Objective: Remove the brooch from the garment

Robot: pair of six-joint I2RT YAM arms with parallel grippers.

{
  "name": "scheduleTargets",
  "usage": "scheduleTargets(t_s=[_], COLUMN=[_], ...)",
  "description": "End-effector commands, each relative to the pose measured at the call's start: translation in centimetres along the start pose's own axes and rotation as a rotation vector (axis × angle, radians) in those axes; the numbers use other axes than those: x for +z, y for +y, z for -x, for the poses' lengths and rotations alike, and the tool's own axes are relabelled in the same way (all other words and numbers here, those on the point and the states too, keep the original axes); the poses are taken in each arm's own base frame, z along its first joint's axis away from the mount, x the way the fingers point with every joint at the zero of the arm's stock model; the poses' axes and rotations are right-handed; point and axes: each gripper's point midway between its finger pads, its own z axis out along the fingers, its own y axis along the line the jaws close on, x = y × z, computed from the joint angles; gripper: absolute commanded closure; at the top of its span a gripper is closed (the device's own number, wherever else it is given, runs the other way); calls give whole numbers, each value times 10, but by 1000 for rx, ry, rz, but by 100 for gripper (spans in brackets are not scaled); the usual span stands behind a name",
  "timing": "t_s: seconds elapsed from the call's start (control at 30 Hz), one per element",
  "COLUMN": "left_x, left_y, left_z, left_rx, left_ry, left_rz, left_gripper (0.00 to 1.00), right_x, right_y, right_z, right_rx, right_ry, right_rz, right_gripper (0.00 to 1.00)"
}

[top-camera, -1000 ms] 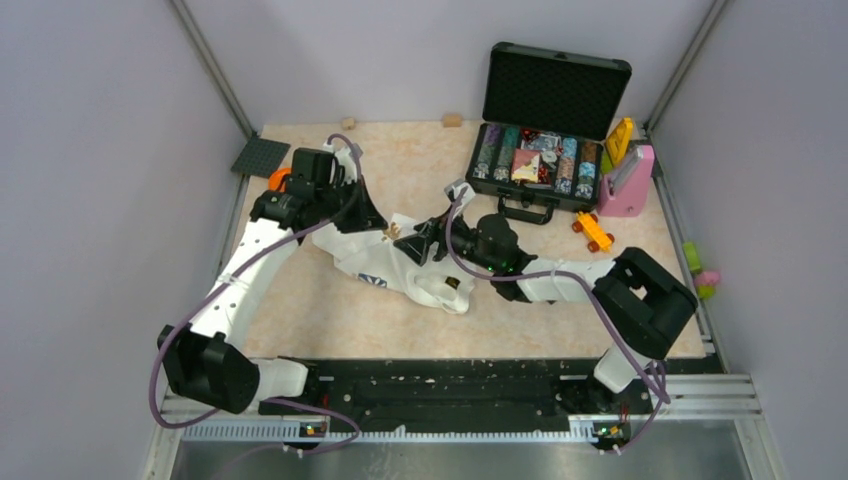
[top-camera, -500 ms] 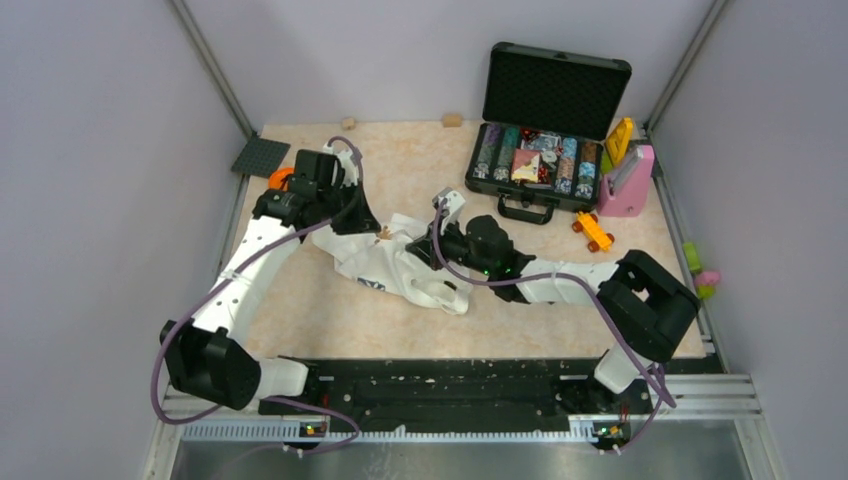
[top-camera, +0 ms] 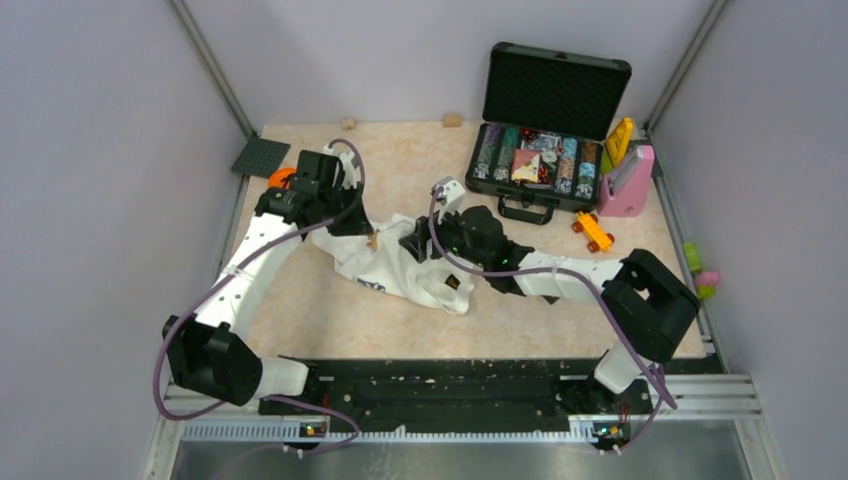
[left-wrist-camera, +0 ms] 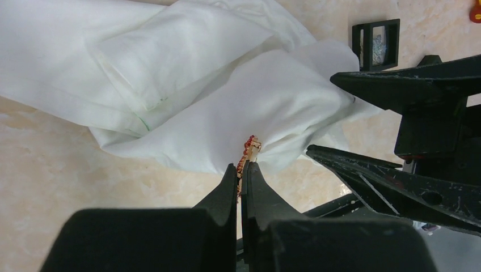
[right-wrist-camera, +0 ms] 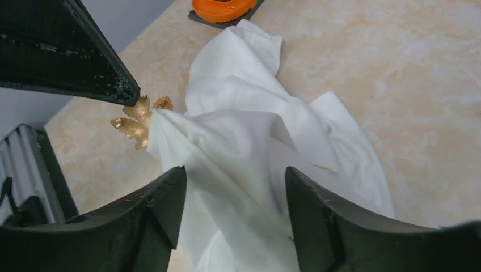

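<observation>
The white shirt [top-camera: 400, 265] lies crumpled in the middle of the table, a dark blue patch [top-camera: 372, 286] and a black tag [top-camera: 452, 281] showing. My left gripper [left-wrist-camera: 243, 170] is shut on the tiny orange-red brooch [left-wrist-camera: 248, 150], which is still pinned to a pulled-up peak of the shirt [left-wrist-camera: 266, 107]. The brooch shows gold from behind in the right wrist view [right-wrist-camera: 136, 122], at the tip of the fabric [right-wrist-camera: 238, 153]. My right gripper [right-wrist-camera: 235, 184] is open, its fingers on either side of the fabric just behind the peak. In the top view the left gripper [top-camera: 368, 236] and right gripper [top-camera: 412, 245] are close together.
An open black case [top-camera: 545, 130] of chips stands at the back right, with a pink holder [top-camera: 628, 180], a yellow toy [top-camera: 620, 140] and an orange toy car [top-camera: 593, 232] nearby. An orange plastic toy [top-camera: 280, 178] and a dark baseplate [top-camera: 260, 157] lie at the back left.
My right gripper has stayed close to the left gripper and the brooch. The left gripper has shifted slightly left, still holding the brooch, and the shirt has bunched up.
</observation>
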Motion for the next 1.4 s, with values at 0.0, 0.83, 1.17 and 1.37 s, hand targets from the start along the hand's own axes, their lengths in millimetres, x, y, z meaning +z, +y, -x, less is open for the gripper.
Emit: scheduleTargets(t_s=[0.0,0.83,1.17,1.37], left_x=[-3,-13,-16,-16], left_y=[-20,-55,-66,-67], left_z=[12,19,22,24], left_rx=[-25,-176,-180,-175], left_ry=[-20,-11,-6,-9], left_rz=[-105,-419,-492,-500], left_gripper=[100,100,100,100], right_x=[-1,-6,1,2], right_y=[18,26,26,22], right_z=[31,44,38,32], right_rx=[39,375,347,329], right_ry=[-70,-203,-190,-178], right_rz=[85,159,156,139], right_gripper=[30,24,28,32])
